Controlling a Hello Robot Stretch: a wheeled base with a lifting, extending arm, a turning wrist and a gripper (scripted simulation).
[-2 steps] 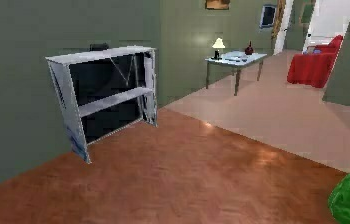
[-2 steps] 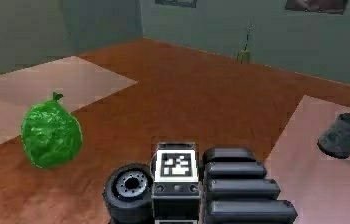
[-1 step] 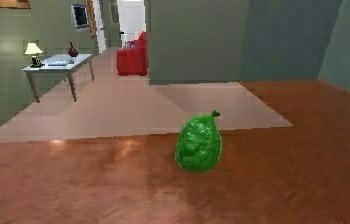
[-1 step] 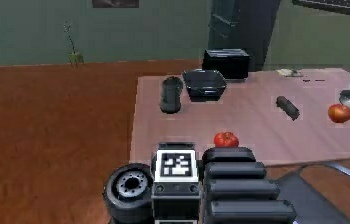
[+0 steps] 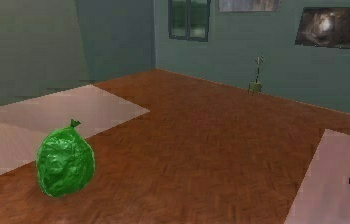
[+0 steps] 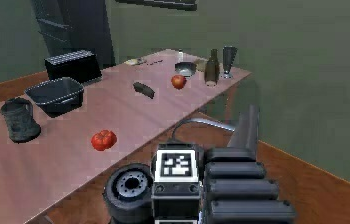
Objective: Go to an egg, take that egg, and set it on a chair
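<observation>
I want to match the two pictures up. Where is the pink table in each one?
Forward view: the table sits in the bottom right corner.
Arm side view: the table stretches from the left edge to the upper middle.
Shared landmark: the brown wooden floor beside it.

Arm side view: long pinkish tabletop [image 6: 118, 112] runs from lower left up to upper right.
- Far left end: dark boxy toaster-like appliance [image 6: 73, 66]. Dark rectangular tray [image 6: 56, 96] sits just in front of it, and dark round pot [image 6: 20, 120] nearer still, by the left edge.
- Red tomato-like fruit [image 6: 104, 140] lies right of the pot, near the front edge.
- Mid-table: small dark oblong item [image 6: 144, 89]. Red apple-like fruit [image 6: 179, 82] is to its right, w/ pale bowl [image 6: 186, 69] just behind.
- Far right end: dark bottle [image 6: 212, 68], w/ grey cup [image 6: 228, 58] beside it.
- Grey chair [image 6: 238, 130] stands off the table's right side.

Fwd view: green crumpled bag [image 5: 65, 160] on the floor at lower left, where pale rug [image 5: 33, 125] meets brown wooden floor [image 5: 203, 140]. Dark window [image 5: 190, 18] on the back wall — framed picture [image 5: 330, 27] to its right.
</observation>
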